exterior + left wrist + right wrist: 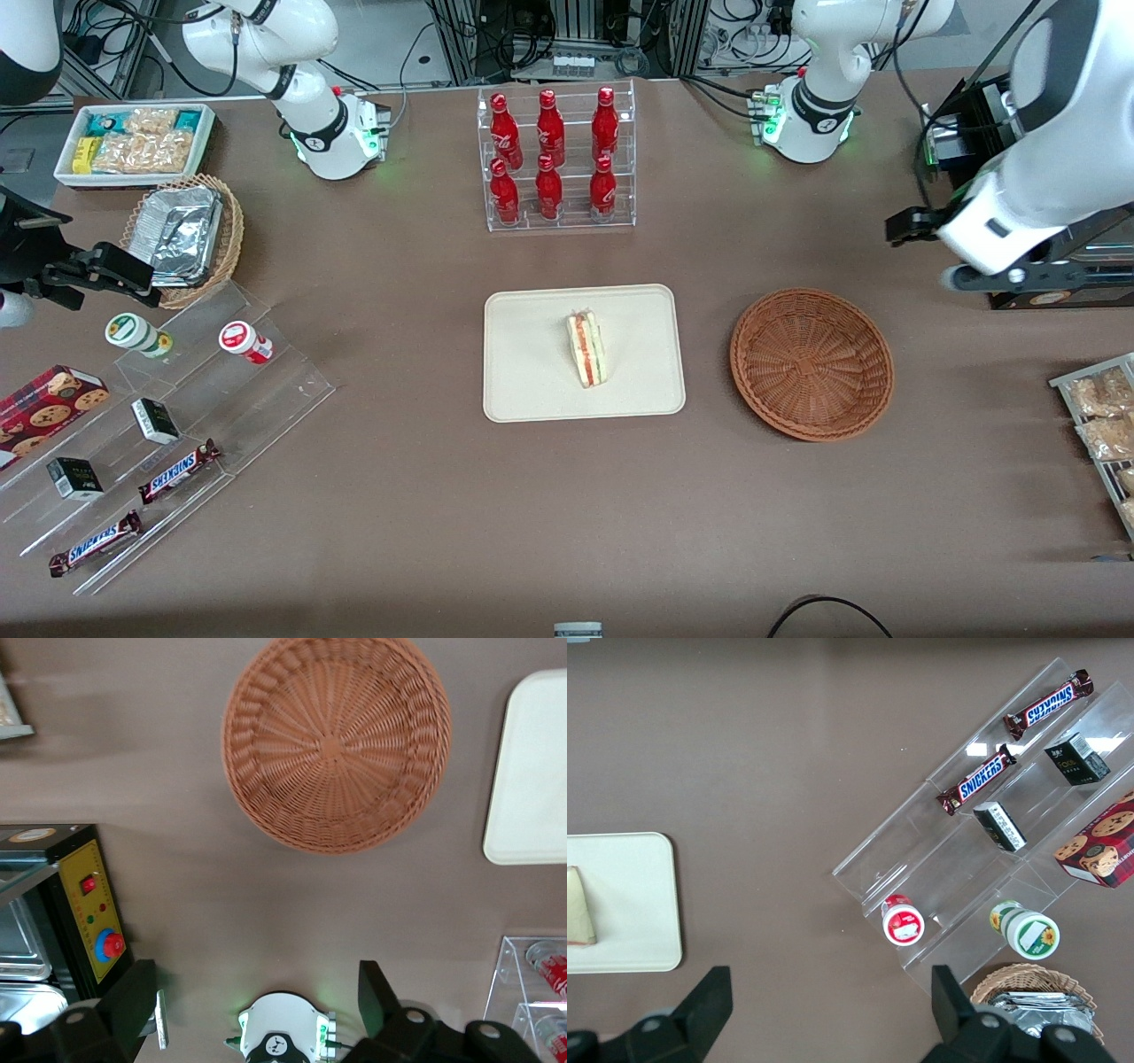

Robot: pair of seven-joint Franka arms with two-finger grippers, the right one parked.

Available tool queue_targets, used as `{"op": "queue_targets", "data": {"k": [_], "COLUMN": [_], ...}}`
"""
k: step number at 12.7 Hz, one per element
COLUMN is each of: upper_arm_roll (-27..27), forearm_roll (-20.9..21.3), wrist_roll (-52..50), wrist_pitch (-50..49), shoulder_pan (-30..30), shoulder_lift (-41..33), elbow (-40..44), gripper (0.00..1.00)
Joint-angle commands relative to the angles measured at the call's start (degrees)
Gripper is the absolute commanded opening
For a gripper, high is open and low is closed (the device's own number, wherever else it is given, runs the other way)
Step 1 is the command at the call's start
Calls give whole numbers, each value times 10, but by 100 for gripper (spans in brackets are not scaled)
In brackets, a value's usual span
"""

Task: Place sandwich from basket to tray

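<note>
Brown table (372, 496), sandwich (587, 349) on tray (532, 372), basket (811, 363) bare, gripper (257, 1005) spread wide above, fingertips in view.

"SNICKERS" on two chocolate bars (178, 470); bottle labels seemingly illegible.

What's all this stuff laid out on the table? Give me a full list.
sandwich: one, white with red and green filling, on the tray
tray: one, cream, mid-table
basket: one, reddish-brown, empty, beside the tray
cola bottles: six, red, in a clear rack
Snickers bars: two, brown, on the clear stepped stand
foil containers: silver, in a tan basket
gripper: open, raised above the table near the basket
</note>
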Motion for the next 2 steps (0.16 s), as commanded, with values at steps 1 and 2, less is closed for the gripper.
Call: {"op": "queue_targets", "data": {"k": [1, 2], "upper_arm_roll": [13, 13], "forearm_roll": [-9, -9], "wrist_roll": [10, 18], "wrist_pitch": [-13, -13], "shoulder_pan": [3, 3], "shoulder_lift": [-10, -11], "elbow": [13, 14], "gripper": [100, 100]}}
